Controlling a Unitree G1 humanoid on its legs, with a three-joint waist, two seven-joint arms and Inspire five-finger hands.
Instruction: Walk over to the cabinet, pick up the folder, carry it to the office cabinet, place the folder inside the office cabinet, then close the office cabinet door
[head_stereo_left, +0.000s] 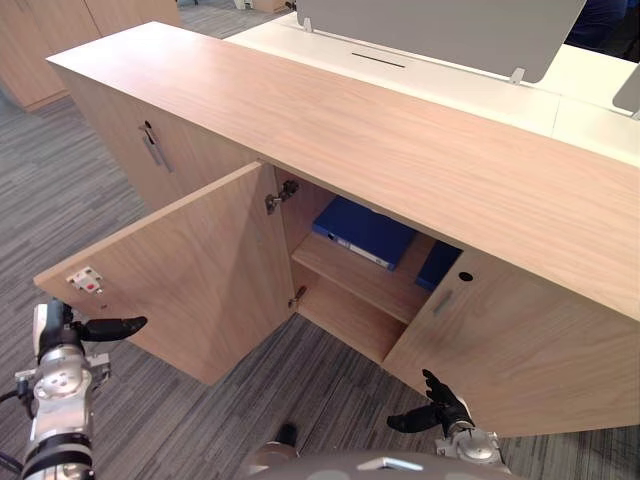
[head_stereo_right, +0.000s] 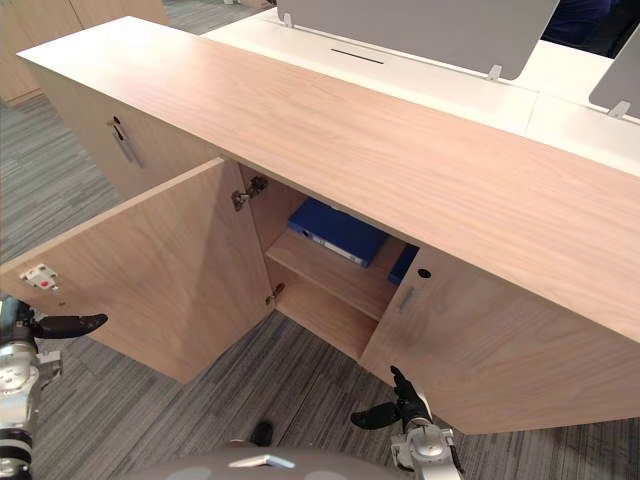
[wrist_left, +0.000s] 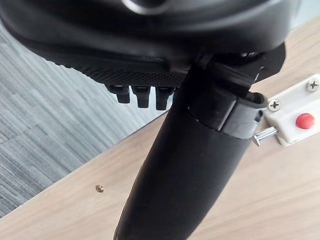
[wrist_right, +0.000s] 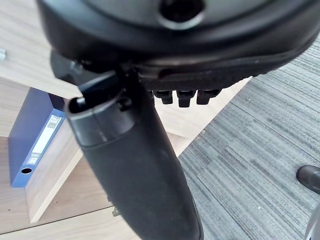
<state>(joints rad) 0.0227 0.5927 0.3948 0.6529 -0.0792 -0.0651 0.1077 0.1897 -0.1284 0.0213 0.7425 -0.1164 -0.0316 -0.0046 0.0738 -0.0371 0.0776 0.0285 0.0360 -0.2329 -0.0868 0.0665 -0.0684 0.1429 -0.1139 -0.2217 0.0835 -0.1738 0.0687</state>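
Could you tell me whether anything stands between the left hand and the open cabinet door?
Nothing visible: the left hand is right beside the inner face of the open door, and the folder lies inside on the shelf.

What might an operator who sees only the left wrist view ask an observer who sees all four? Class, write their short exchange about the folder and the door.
Operator: Where is the folder?
Observer: The blue folder lies flat on the upper shelf inside the cabinet.
Operator: How far open is this door?
Observer: It stands wide open, with its free edge by the left hand.
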